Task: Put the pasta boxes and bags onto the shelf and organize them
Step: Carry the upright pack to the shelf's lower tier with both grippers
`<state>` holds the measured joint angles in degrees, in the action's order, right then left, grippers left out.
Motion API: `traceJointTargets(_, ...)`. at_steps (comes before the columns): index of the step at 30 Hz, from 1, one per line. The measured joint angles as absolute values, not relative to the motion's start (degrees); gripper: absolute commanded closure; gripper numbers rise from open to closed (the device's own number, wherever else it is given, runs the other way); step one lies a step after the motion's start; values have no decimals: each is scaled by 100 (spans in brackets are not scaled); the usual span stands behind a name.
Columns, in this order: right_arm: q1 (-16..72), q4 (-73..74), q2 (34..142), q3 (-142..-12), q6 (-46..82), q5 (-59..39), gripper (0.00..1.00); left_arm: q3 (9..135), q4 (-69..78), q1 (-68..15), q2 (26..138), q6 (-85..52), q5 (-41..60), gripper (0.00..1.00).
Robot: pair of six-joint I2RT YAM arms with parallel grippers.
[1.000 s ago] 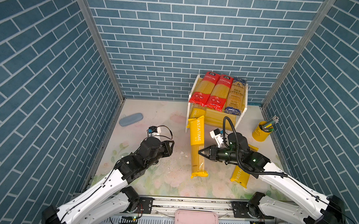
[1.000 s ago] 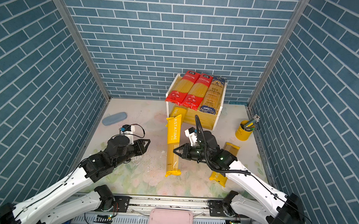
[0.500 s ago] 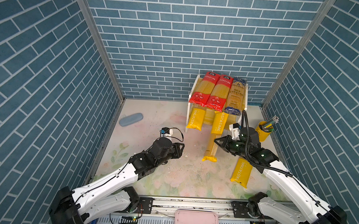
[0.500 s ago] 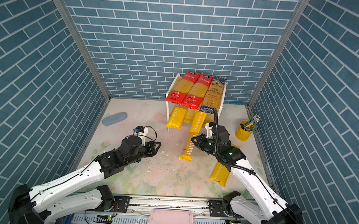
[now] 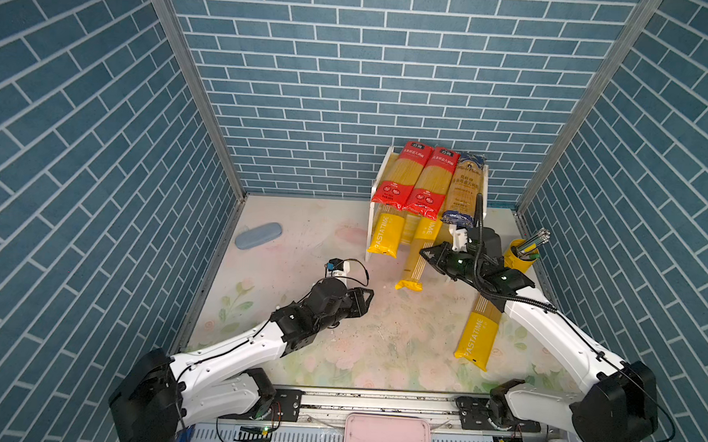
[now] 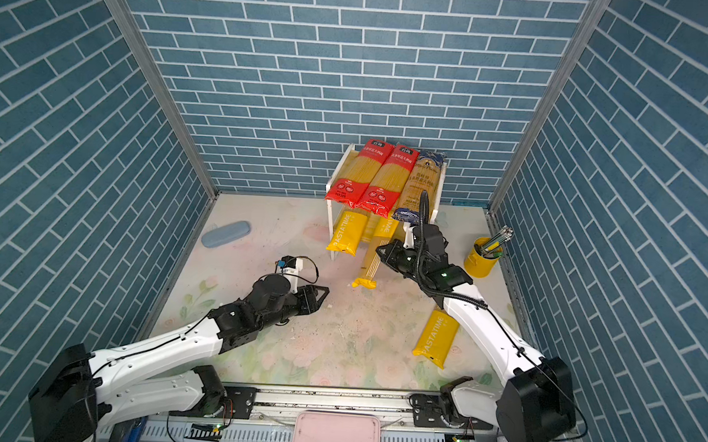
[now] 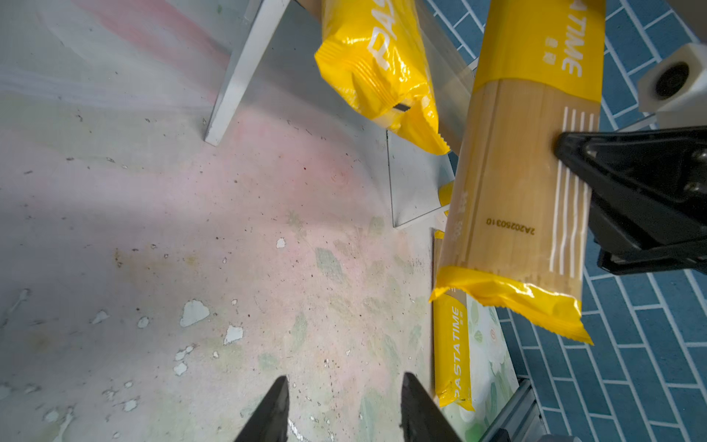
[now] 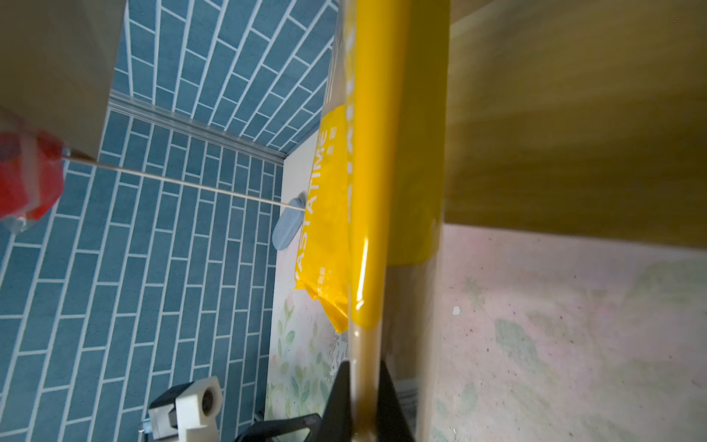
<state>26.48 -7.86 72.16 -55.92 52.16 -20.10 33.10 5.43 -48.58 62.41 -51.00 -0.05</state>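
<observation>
Striped packet (image 5: 415,258) points lengthwise into shelf (image 5: 371,223), right jaws gripping it; left jaws apart.

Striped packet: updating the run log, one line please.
right jaws: shut on striped packet | packet: far end at shelf | left jaws: open, empty

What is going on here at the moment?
The right gripper holds a striped yellow packet, far end under the shelf's upper board, which carries two red packets and a blue-ended packet. One PASTATIME packet lies on the lower board, a loose PASTATIME packet on the table. The left gripper hovers open, empty.
</observation>
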Motion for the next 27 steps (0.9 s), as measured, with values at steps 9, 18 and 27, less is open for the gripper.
traceJointTargets(9, 2508, -1026, 7631, -5677, 5092, -1715, 100, 3387, 891, -4993, 6613, -5006, -14, 34)
traceJointTargets(18, 2512, -1262, 7701, -5798, 5065, -1568, 100, 3835, 1708, -5017, 7695, -4790, 141, 18)
traceJointTargets(27, 2502, -1426, 7728, -5911, 4915, -1463, 100, 4187, 3363, -4759, 9365, -5253, 867, 17)
